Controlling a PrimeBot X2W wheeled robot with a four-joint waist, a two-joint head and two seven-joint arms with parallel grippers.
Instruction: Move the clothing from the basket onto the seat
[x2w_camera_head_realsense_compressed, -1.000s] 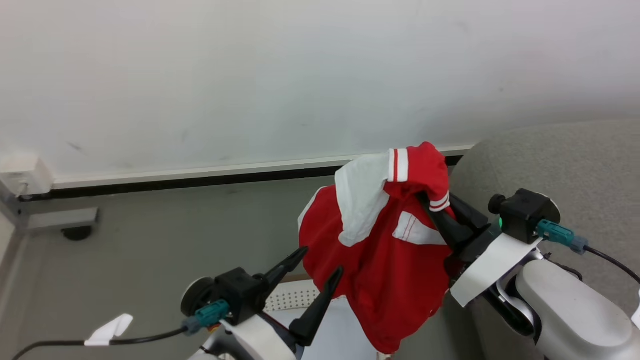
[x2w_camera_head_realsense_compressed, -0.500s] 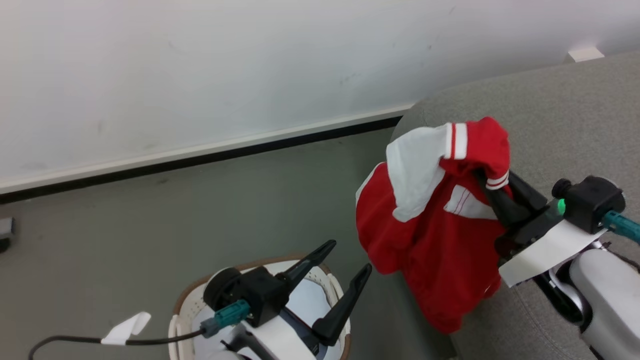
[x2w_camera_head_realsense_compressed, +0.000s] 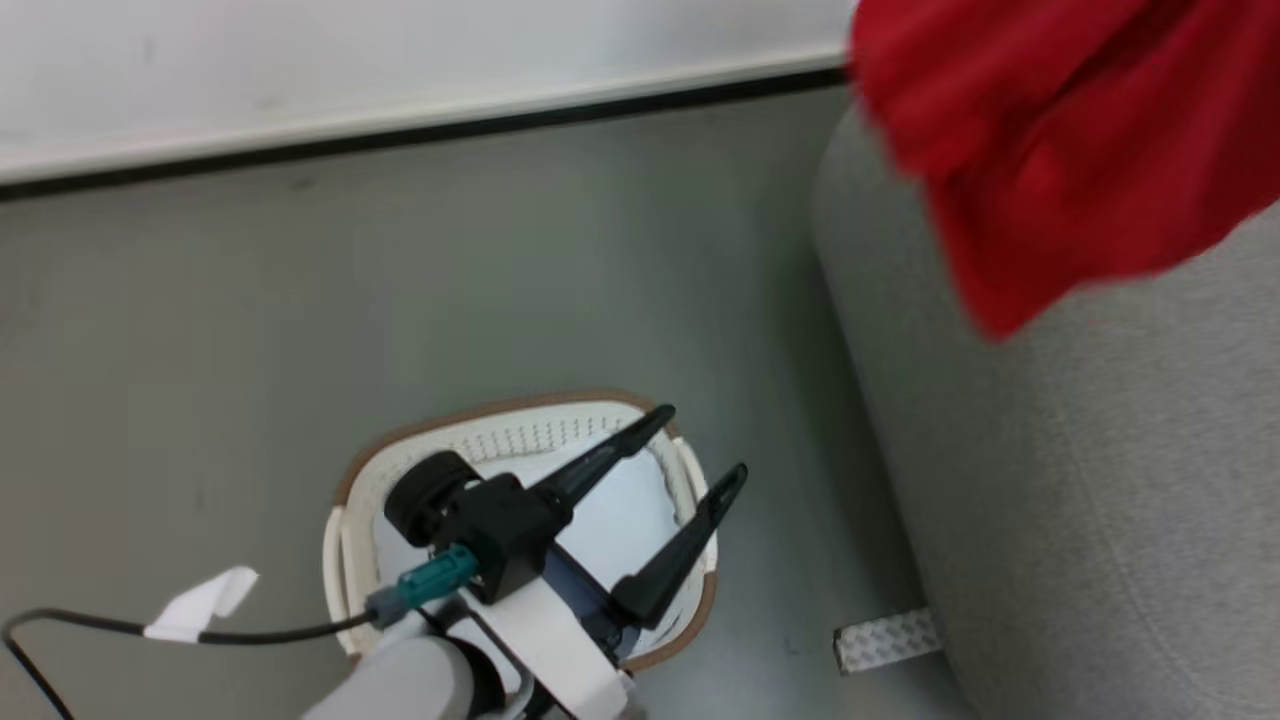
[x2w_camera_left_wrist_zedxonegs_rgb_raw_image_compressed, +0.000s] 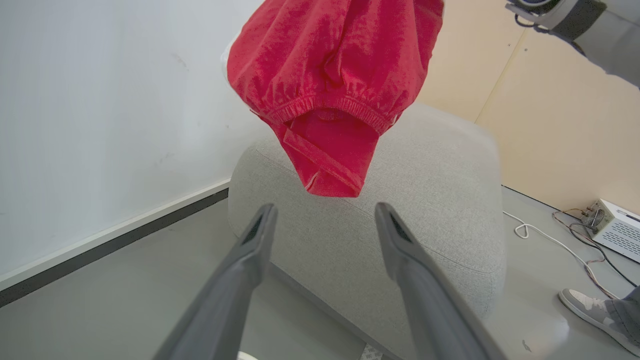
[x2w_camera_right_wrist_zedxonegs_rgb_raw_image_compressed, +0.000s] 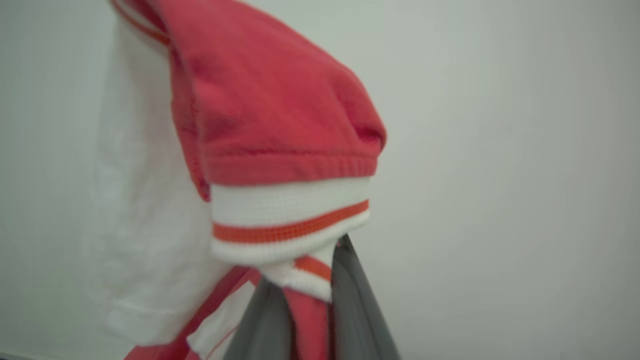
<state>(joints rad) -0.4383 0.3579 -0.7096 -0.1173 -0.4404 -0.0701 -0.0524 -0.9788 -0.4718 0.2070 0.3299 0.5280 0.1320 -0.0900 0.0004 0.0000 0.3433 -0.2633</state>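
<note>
The clothing (x2w_camera_head_realsense_compressed: 1040, 130), a red jersey with white panels, hangs in the air over the grey seat (x2w_camera_head_realsense_compressed: 1100, 480) at the head view's upper right. In the right wrist view my right gripper (x2w_camera_right_wrist_zedxonegs_rgb_raw_image_compressed: 310, 295) is shut on the clothing (x2w_camera_right_wrist_zedxonegs_rgb_raw_image_compressed: 270, 125), striped trim pinched between its fingers. From the left wrist view the clothing (x2w_camera_left_wrist_zedxonegs_rgb_raw_image_compressed: 330, 75) dangles above the seat (x2w_camera_left_wrist_zedxonegs_rgb_raw_image_compressed: 425, 200), ahead of my open left gripper (x2w_camera_left_wrist_zedxonegs_rgb_raw_image_compressed: 322, 220). My left gripper (x2w_camera_head_realsense_compressed: 700, 445) hovers open and empty over the cream basket (x2w_camera_head_realsense_compressed: 500, 425) with its brown rim, on the floor left of the seat.
A white wall with a dark baseboard (x2w_camera_head_realsense_compressed: 400, 135) runs behind. A patterned strip (x2w_camera_head_realsense_compressed: 885, 640) lies on the floor by the seat's base. A white box with cables (x2w_camera_left_wrist_zedxonegs_rgb_raw_image_compressed: 617, 235) and a person's shoe (x2w_camera_left_wrist_zedxonegs_rgb_raw_image_compressed: 590, 312) sit beyond the seat.
The head camera has tilted down and shifted; the basket shows in full. The jersey has risen to the picture's top right, and the right arm has left the head view.
</note>
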